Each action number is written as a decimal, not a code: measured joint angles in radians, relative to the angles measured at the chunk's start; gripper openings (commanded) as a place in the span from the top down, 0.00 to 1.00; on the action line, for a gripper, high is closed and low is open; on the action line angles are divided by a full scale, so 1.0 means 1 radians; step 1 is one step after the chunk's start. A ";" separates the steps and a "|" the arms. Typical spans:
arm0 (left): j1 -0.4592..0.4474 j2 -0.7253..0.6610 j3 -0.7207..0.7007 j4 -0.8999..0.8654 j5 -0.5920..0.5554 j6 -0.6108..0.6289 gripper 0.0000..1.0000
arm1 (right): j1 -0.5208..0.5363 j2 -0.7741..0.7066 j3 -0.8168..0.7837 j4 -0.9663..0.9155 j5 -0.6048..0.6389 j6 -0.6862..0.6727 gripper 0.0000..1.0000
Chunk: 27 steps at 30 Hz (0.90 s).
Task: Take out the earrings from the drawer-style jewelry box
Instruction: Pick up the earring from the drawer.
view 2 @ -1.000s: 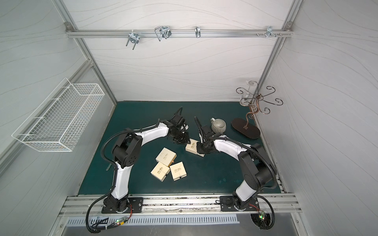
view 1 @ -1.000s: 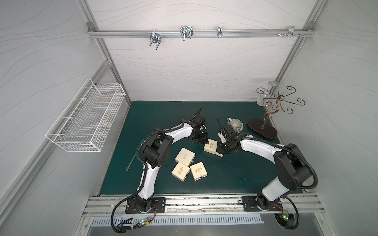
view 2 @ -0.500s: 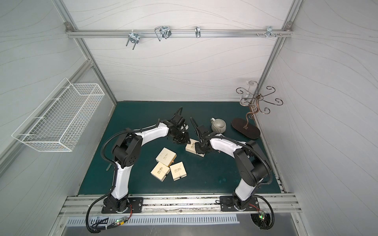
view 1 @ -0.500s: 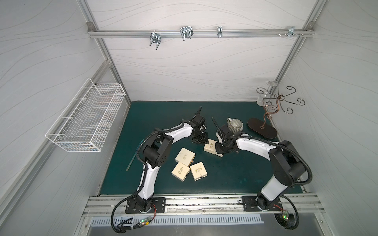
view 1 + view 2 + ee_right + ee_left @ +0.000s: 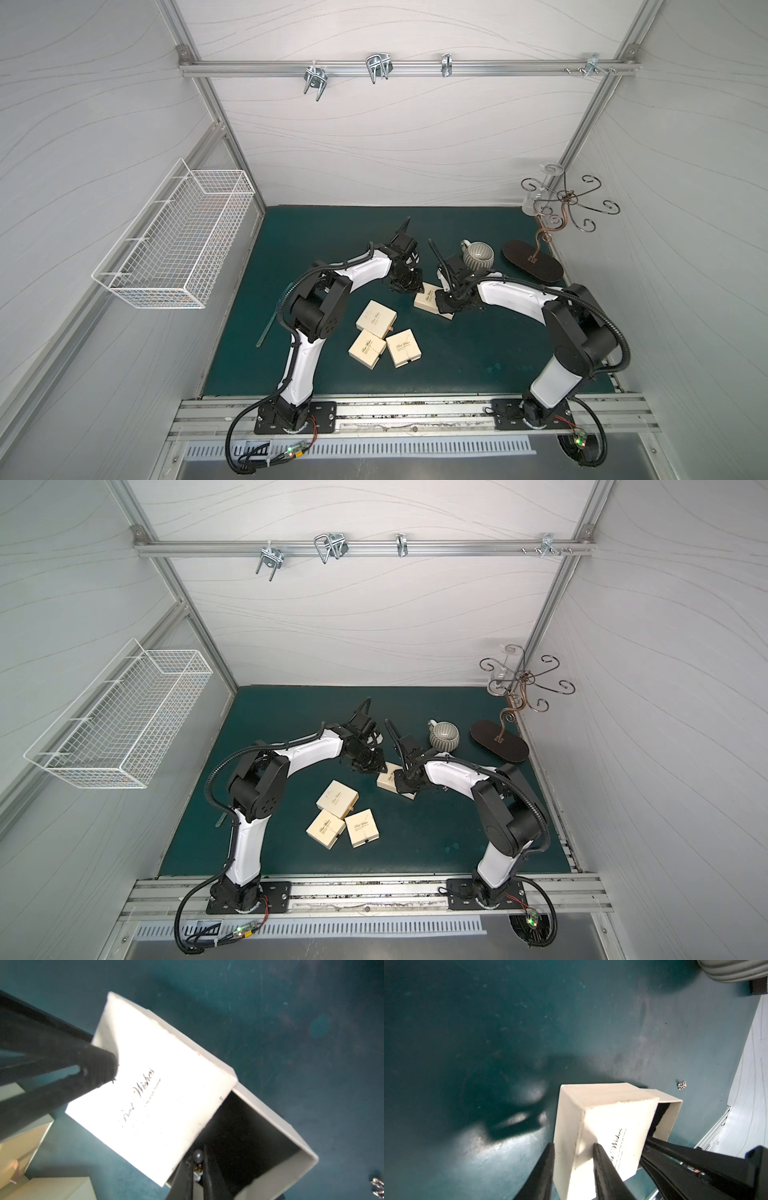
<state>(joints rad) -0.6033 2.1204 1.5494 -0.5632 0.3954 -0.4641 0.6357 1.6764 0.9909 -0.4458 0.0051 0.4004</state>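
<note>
The cream drawer-style jewelry box (image 5: 427,297) (image 5: 387,781) lies mid-mat with its drawer (image 5: 278,1122) slid partly out. My left gripper (image 5: 573,1147) is shut on a corner of the box's outer sleeve (image 5: 612,1124), one finger on the side wall and one on the printed top. My right gripper (image 5: 197,1164) reaches into the dark open drawer and is shut on one of the earrings (image 5: 198,1157), whose grey pearl-like bead shows between the fingertips. Another of the earrings (image 5: 682,1085) (image 5: 379,1186) lies loose on the green mat beside the drawer.
Three more cream boxes (image 5: 376,320) (image 5: 368,349) (image 5: 403,347) lie in front of the arms. A ribbed grey mug (image 5: 478,255) and a scrolled metal stand on a dark oval base (image 5: 534,262) are at the back right. A wire basket (image 5: 174,245) hangs on the left wall.
My right gripper has shifted slightly toward the box and closed its jaws inside the drawer on an earring. The left gripper keeps its hold on the box.
</note>
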 measured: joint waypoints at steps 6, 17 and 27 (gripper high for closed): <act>-0.001 0.001 0.002 -0.007 -0.003 0.000 0.67 | -0.104 -0.093 -0.104 0.066 -0.109 0.058 0.91; -0.001 0.002 0.006 -0.014 -0.005 0.002 0.67 | -0.223 -0.183 -0.207 0.137 -0.256 0.135 0.90; -0.004 0.002 0.008 -0.014 -0.012 0.006 0.67 | -0.223 -0.196 -0.205 0.154 -0.284 0.152 0.91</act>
<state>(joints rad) -0.6071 2.1227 1.5574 -0.5777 0.3836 -0.4580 0.4126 1.4803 0.7860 -0.2913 -0.2790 0.5526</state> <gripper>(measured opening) 0.335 0.099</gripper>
